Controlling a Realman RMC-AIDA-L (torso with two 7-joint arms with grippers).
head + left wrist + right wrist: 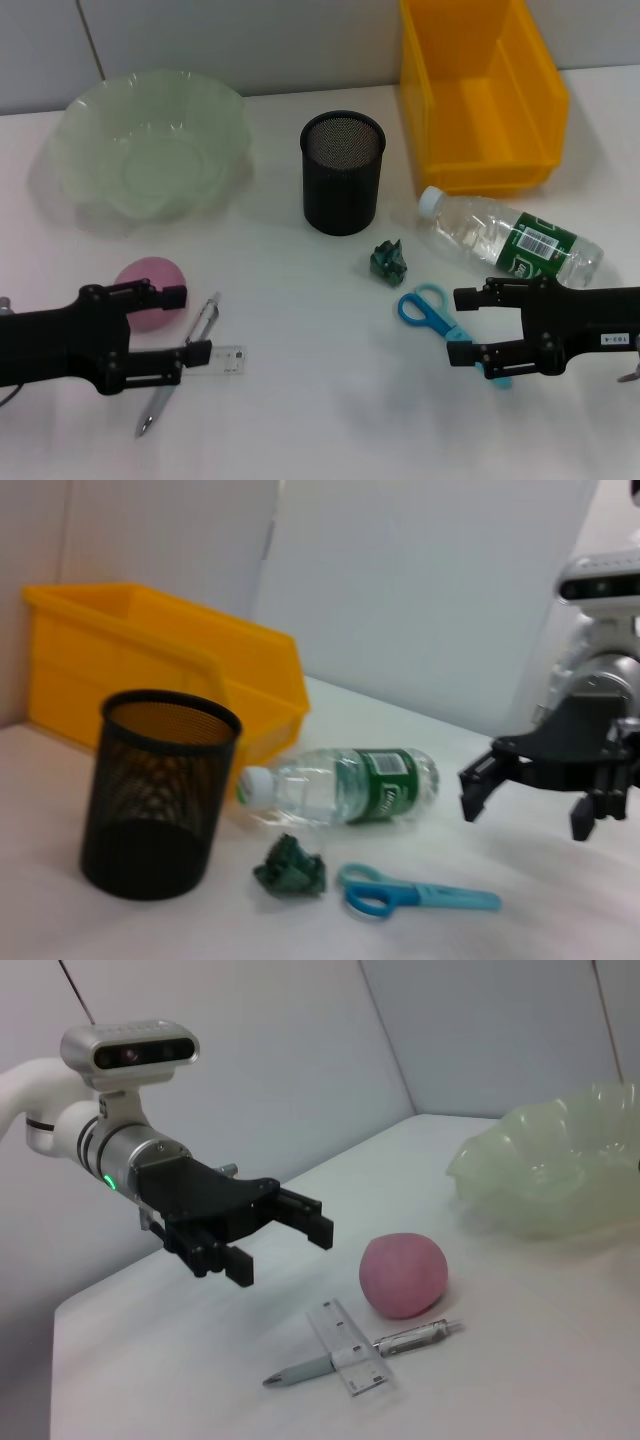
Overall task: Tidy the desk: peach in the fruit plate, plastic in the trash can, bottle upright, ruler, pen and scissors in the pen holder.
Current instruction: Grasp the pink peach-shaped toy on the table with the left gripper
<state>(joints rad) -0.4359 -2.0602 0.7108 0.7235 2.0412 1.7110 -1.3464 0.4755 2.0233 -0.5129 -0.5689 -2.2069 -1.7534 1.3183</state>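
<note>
Black fingers of the left gripper (186, 322) stand spread wide in the head view, holding nothing, one finger above the pink peach (150, 291), the other over the clear ruler (222, 360) that lies across the pen (180, 376). Its arm reaches in low from the left edge. The right gripper (463, 326) is likewise wide open and empty, its fingers straddling the blades of the blue scissors (428, 306), arm coming in from the right. The bottle (512, 239) lies on its side just behind that gripper. A crumpled green plastic scrap (388, 261) sits between the scissors and the black mesh pen holder (342, 171). The pale green fruit plate (150, 140) and the yellow trash can (478, 90) hold nothing visible.

From the left wrist view, the right gripper (525, 800) hovers open above the table, near the scissors (415, 892); bottle (345, 786), plastic scrap (291, 866), pen holder (160, 790) and trash can (150, 665) show alongside.

From the right wrist view, the left gripper (285, 1242) hangs open above the table, near the peach (403, 1274), ruler (348, 1346) and pen (365, 1350); the fruit plate (560, 1170) sits beyond.
</note>
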